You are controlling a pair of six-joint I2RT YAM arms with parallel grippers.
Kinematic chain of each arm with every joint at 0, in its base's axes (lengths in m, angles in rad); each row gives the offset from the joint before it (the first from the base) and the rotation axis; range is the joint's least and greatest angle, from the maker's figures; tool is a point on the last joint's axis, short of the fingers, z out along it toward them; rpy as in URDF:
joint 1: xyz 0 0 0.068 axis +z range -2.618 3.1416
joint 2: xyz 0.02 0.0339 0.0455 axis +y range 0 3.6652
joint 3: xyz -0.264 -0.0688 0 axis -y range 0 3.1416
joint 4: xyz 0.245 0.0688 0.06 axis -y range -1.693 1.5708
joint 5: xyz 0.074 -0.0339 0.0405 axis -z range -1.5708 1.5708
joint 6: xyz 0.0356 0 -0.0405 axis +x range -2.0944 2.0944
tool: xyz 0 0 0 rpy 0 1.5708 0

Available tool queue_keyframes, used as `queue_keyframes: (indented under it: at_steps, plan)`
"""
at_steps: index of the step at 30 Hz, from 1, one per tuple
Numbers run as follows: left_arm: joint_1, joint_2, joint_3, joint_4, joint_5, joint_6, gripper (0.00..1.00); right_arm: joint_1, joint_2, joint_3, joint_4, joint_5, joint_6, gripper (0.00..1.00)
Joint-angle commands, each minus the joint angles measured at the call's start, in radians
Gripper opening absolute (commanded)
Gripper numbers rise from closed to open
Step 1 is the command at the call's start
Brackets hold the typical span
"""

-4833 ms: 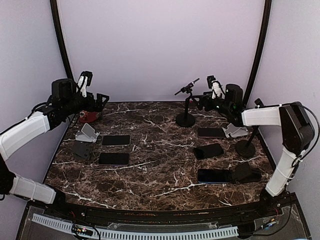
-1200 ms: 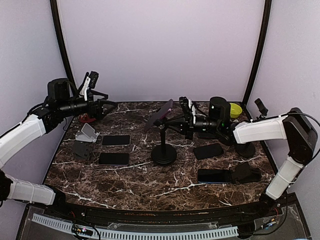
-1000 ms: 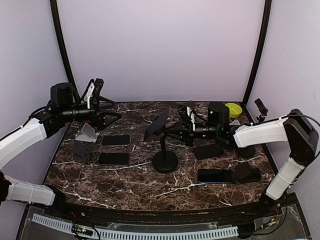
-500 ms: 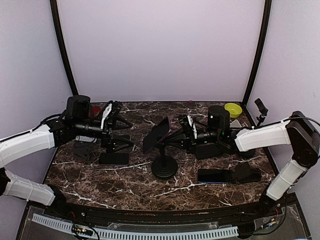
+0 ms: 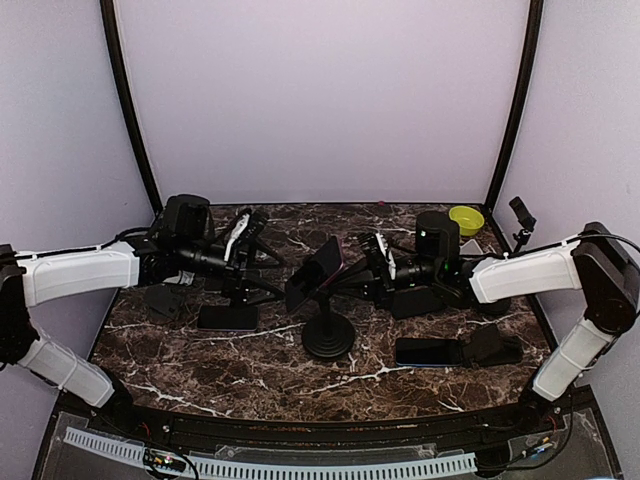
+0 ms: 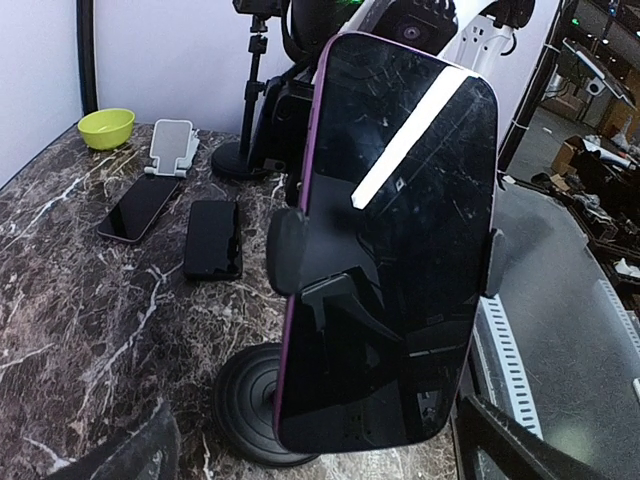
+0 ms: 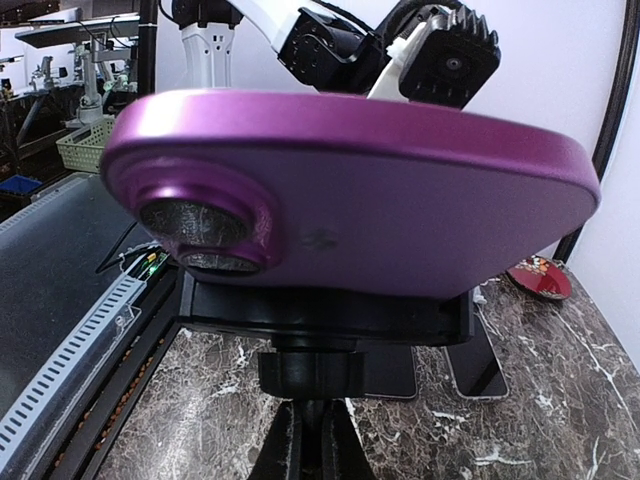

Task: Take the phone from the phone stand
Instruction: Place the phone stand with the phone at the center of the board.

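A purple phone point(image 5: 314, 272) with a dark screen sits clamped in a black phone stand point(image 5: 328, 338) at the middle of the marble table. In the left wrist view the phone point(image 6: 390, 240) fills the frame screen-on, side clamps on both long edges, the round base point(image 6: 245, 405) below. My left gripper point(image 5: 277, 278) is open just left of the phone, its fingers point(image 6: 135, 455) spread wider than the phone and not touching it. My right gripper point(image 7: 322, 440) is shut on the stand's neck under the clamp point(image 7: 320, 300), behind the phone's purple back point(image 7: 350, 190).
Flat phones lie at the left point(image 5: 228, 317) and at the right point(image 5: 430, 352), point(image 5: 418, 300). A yellow bowl point(image 5: 466, 218) sits back right beside a tall stand point(image 5: 520, 215). A low black stand point(image 5: 497, 345) is near right, and a red dish point(image 7: 540, 278) back left.
My left arm has swung right and down from the table's left edge to just beside the phone, gripper open. The right gripper has closed on the stand's neck; the stand drifted slightly nearer.
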Motion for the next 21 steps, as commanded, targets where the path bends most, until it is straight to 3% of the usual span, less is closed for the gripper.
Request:
queue_keyframes:
  at_steps: [1,21]
  plan:
    - [-0.007,0.049,0.062,0.057,0.109,-0.029,0.99,0.005,-0.013,0.023,0.135,-0.031,-0.019,0.01]
    - [-0.015,0.114,0.096,0.105,0.143,-0.046,0.98,-0.008,-0.06,-0.026,0.062,0.052,-0.062,0.34]
